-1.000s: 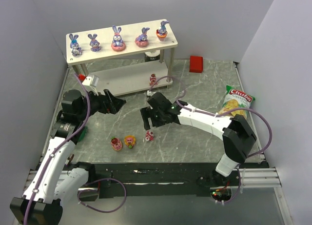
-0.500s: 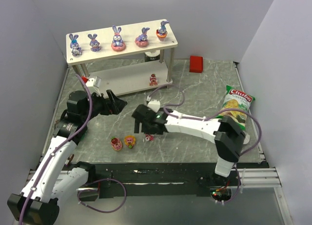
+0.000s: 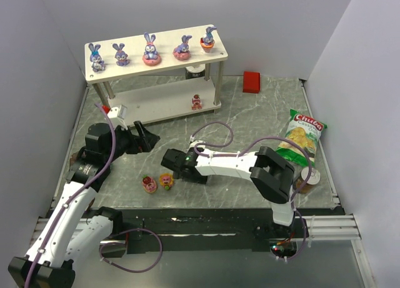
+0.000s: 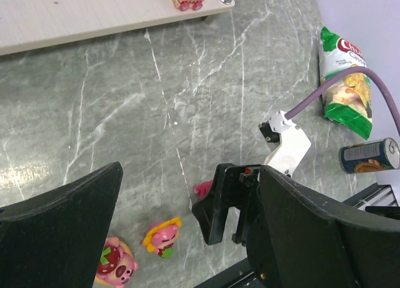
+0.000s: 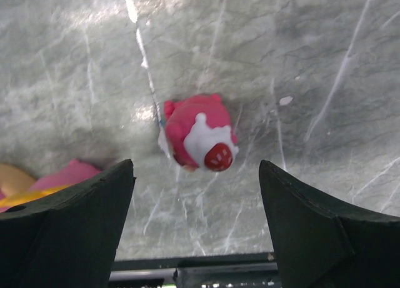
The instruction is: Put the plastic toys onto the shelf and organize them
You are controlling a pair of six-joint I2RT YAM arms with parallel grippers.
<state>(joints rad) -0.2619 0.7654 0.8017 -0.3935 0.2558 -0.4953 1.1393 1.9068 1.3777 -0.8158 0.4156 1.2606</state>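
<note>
The shelf (image 3: 187, 62) stands at the back left with several purple-blue bunnies (image 3: 150, 49) in a row on its top board. One pink toy (image 3: 196, 101) sits on the lower board (image 4: 94, 13). On the table lie a strawberry-topped pink toy (image 3: 149, 184) and a yellow-rimmed pink toy (image 3: 166, 180). A pink sweet with white cream (image 5: 200, 132) lies just ahead of my right gripper (image 5: 195, 169), which is open and low over it, nothing between its fingers. My left gripper (image 3: 149, 138) hovers open and empty in front of the shelf.
A red block (image 3: 252, 80) sits at the back right. A chips bag (image 3: 300, 133) and a can (image 3: 307, 178) lie at the right side. My right arm stretches across the table's middle. A purple cable (image 4: 350, 82) loops above it.
My right arm has swung left and toward the front edge, bringing its gripper down over the pink cream sweet beside the two other toys. The left arm barely shifted.
</note>
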